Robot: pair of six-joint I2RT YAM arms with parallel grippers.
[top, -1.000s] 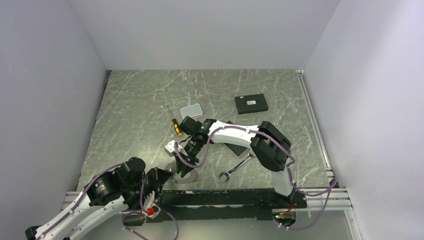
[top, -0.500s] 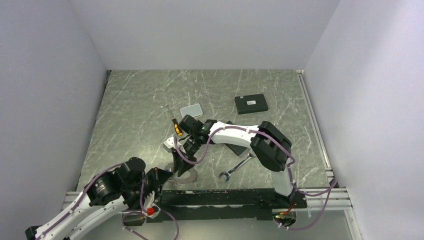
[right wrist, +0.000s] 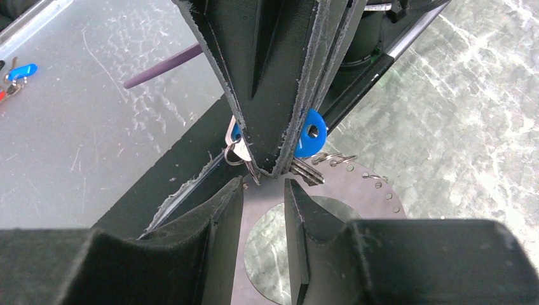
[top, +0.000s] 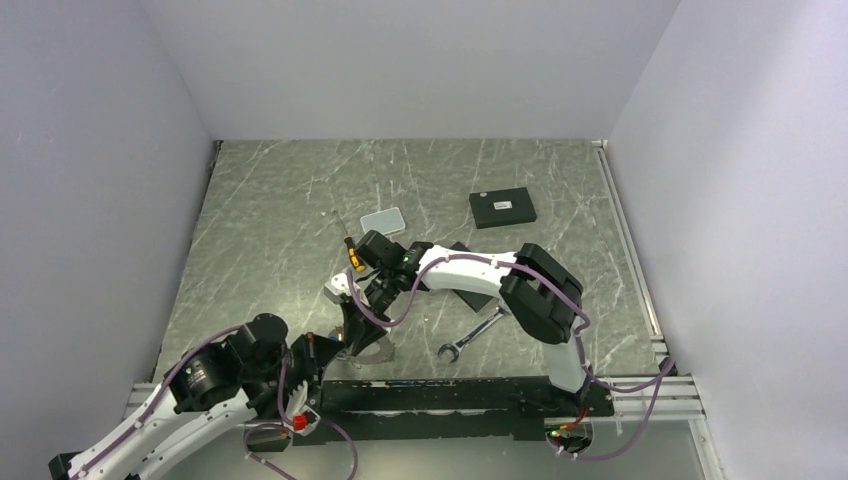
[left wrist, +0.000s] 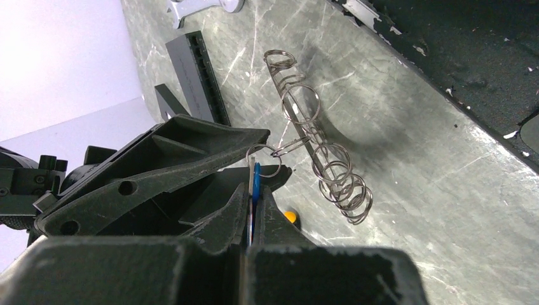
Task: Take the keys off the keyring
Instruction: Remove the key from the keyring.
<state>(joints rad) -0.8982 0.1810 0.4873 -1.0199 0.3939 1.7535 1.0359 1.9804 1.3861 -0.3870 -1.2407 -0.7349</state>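
My left gripper point(left wrist: 254, 184) is shut on a blue-tagged key point(left wrist: 255, 181) with a thin grey key pressed beside it. A small wire loop point(left wrist: 264, 159) links them to a row of wire loops point(left wrist: 330, 178) along the keyring's rim. In the right wrist view the left gripper's fingers point(right wrist: 279, 95) come down from above, holding the blue key point(right wrist: 311, 136) and grey keys point(right wrist: 305, 170) over the flat grey holed keyring point(right wrist: 362, 190). My right gripper point(right wrist: 264, 187) is open just below those keys, with nothing between its fingers. From above, both grippers point(top: 345, 340) meet at the keyring point(top: 378, 352).
A silver wrench point(top: 472, 335) lies right of the keyring. An orange-handled screwdriver point(top: 353, 254), a pale flat rectangle point(top: 382, 219) and a black flat rectangle point(top: 502, 208) lie farther back. A white piece point(top: 340, 291) sits by the right wrist. The table's black front edge point(top: 450, 390) is close.
My right gripper has shifted slightly left and back over the keyring. My left gripper has kept its hold and barely moved.
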